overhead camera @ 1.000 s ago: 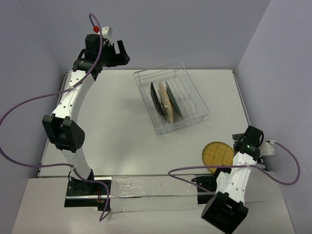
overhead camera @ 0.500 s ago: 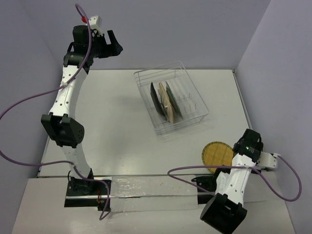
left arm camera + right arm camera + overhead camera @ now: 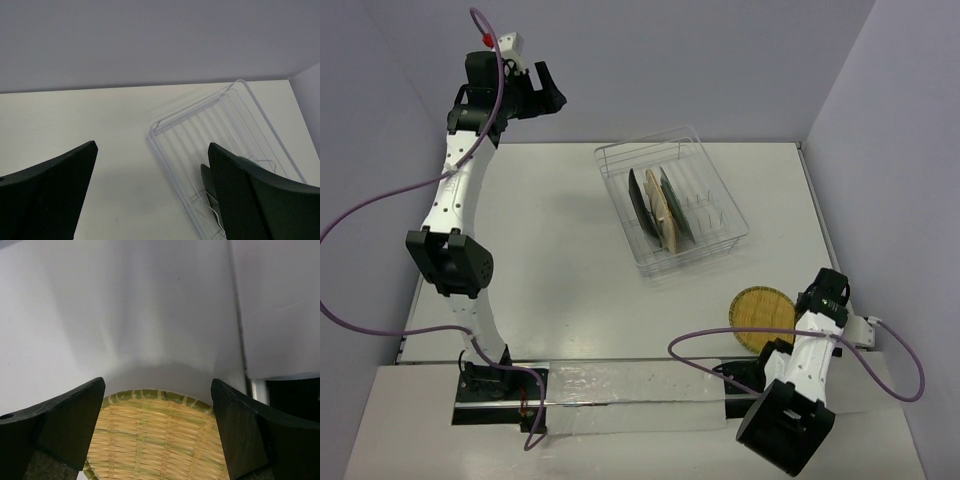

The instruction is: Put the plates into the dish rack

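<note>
The white wire dish rack stands at the back middle. Three plates stand upright in it: black, tan woven rounded square and grey-blue. The tan woven round plate lies flat on the table at the front right. My right gripper is open at that plate's right edge. In the right wrist view the plate lies between its spread fingers, and the gripper holds nothing. My left gripper is open and empty, raised high at the back left. Its view shows the rack.
Purple walls close the table at the back and right. The right table edge with a dark gap runs close beside the round plate. A transparent strip lies along the front edge between the arm bases.
My left arm has swung up and to the left, away from the rack. My right wrist has shifted a little down and toward the front at the round plate's right edge.
</note>
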